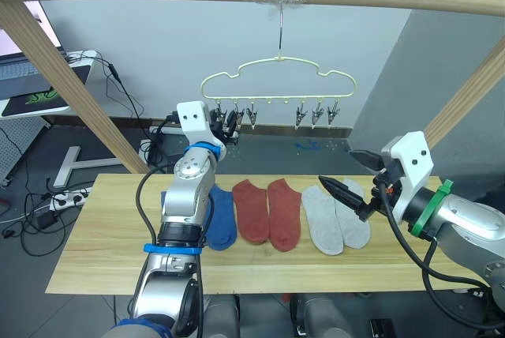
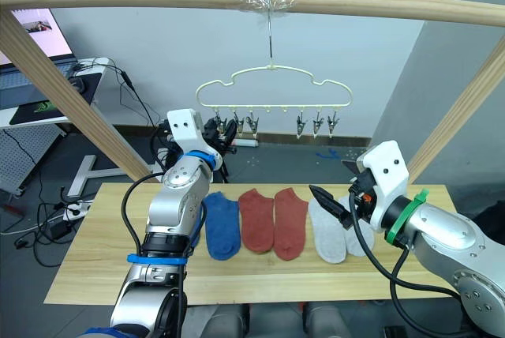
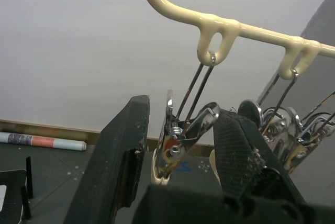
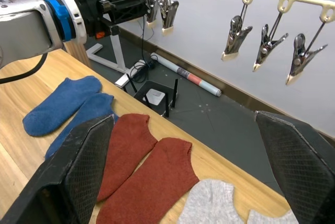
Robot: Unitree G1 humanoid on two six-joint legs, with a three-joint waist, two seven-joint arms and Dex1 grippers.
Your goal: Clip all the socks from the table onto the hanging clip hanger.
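Jaws open on both: left gripper point(image 3: 180, 153) straddles an end clip point(image 3: 178, 140) of the clip hanger point(image 1: 278, 77), right gripper point(image 1: 347, 172) is empty. All six socks point(image 1: 268, 210) sit on the worktop point(image 1: 102, 251), none hung yet.

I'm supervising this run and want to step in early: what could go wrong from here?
1. The left gripper brackets one clip of the clip hanger, which hangs from a single hook; squeezing could swing it away.
2. No sock is near that clip: all six socks lie on the table, so opening it now achieves nothing.
3. The right gripper, jaws wide, hovers over the grey pair and might pinch both.
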